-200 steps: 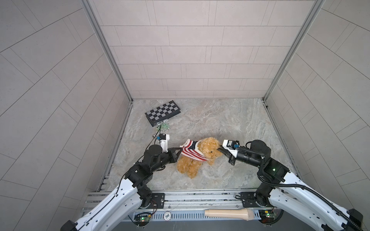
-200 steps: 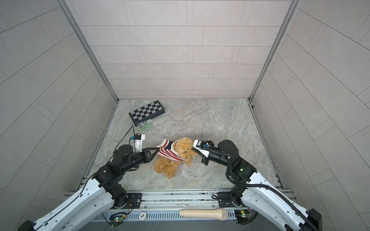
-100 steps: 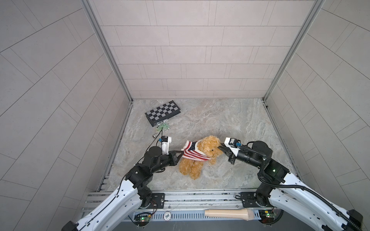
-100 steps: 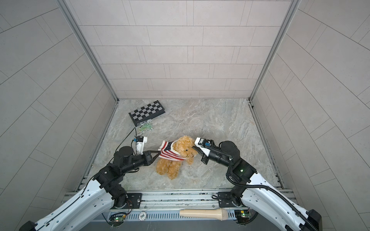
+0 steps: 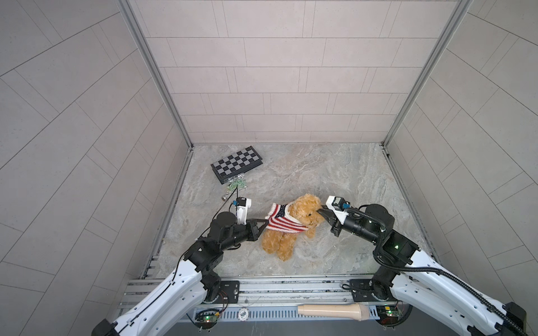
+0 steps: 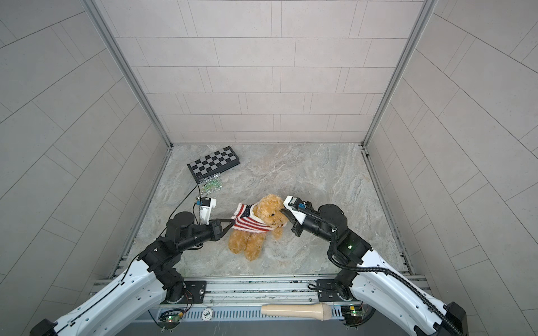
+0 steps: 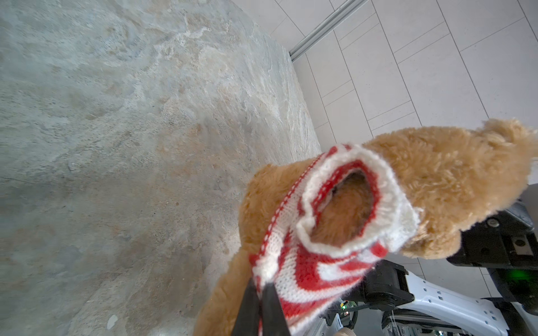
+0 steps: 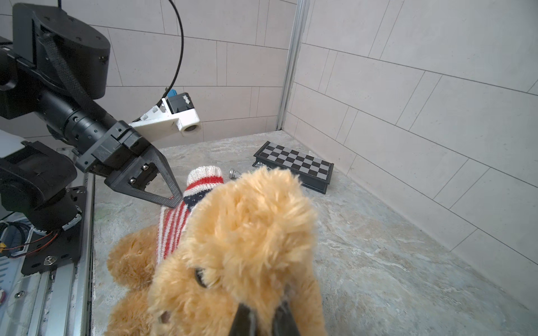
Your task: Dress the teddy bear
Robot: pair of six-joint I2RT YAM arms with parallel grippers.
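Top view: teddy bear [image 5: 304,208] amid bare tabletop [image 5: 334,174]

Enclosure: three walls [image 5: 276,72], pale grey tile panels, staggered joints. Corner posts [image 5: 155,72]: two, aluminium. Bench [image 5: 320,174]: marbled grey-beige stone finish. Front edge: metal rail [image 5: 291,288]. Light: soft, even.

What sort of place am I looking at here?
Probably a robot test booth, not a home: tiled walls box in a stone-look table, two robot arms are bolted to a metal rail, and a teddy bear is held between them.
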